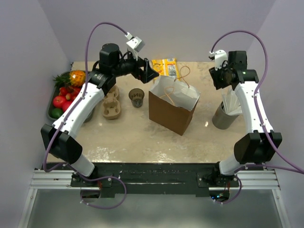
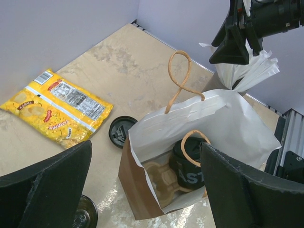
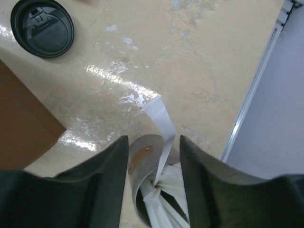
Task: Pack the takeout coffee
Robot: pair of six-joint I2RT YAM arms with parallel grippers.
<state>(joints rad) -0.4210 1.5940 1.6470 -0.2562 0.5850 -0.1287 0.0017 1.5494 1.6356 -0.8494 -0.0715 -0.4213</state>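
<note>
Sitting in paper bag (image 2: 228, 123), coffee cup (image 2: 190, 176) near upright, rim toward opening

Pale lavender walls (image 1: 156, 23) enclose a glossy beige marbled table (image 1: 133, 137).

The left arm (image 1: 80, 107) and right arm (image 1: 254, 111) share white glossy link shells and bulky matte black joints. A thin purple cable (image 1: 88, 42) arcs off each wrist beside a small white camera block (image 1: 135, 43); the wedge-shaped claw fingers (image 2: 47, 190) are black.
</note>
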